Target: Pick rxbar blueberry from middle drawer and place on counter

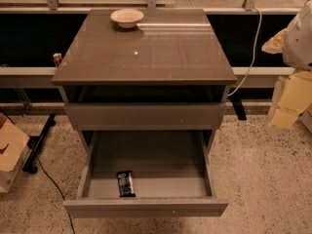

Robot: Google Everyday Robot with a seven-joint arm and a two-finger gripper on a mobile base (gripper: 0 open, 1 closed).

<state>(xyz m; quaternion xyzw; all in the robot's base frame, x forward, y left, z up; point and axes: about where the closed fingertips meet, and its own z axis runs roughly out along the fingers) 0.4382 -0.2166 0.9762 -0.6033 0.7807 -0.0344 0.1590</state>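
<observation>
The rxbar blueberry [126,183], a small dark bar with blue and white print, lies flat at the front of the middle drawer [146,207]. The drawer is pulled fully open below the cabinet. The counter [146,52] is the glossy grey-brown slab on top. My gripper [285,113], pale yellow under a white arm, hangs at the right edge of the view. It is to the right of the cabinet, well away from the drawer and above floor level, and nothing shows in it.
A white bowl [126,17] stands at the counter's back edge. A shut drawer front [146,115] sits above the open drawer. A cardboard box [9,150] and a black cable [48,179] lie on the floor to the left. A white cable [251,48] hangs behind on the right.
</observation>
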